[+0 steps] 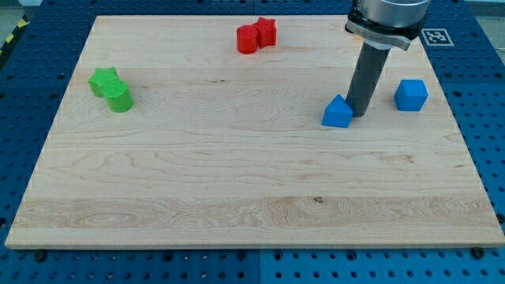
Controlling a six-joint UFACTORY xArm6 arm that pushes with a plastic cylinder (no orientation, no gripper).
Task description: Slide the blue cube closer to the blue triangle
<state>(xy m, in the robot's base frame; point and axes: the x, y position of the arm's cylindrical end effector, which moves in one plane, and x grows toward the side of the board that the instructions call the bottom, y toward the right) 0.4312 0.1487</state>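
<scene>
Tip (359, 113) sits touching the blue triangle's (338, 113) right side, holding nothing since it's just a rod. Blue cube (411, 95) is near, right of the triangle, untouched. Guessing I'm mid-reposition: next I need to get around to the cube's far right and push left.

Lab: blue perforated bench (47, 31), fiducial tag (435, 35)

arm (388, 16) cut off at view's top, my tip (357, 115) partly behind blue triangle (338, 113)
</scene>
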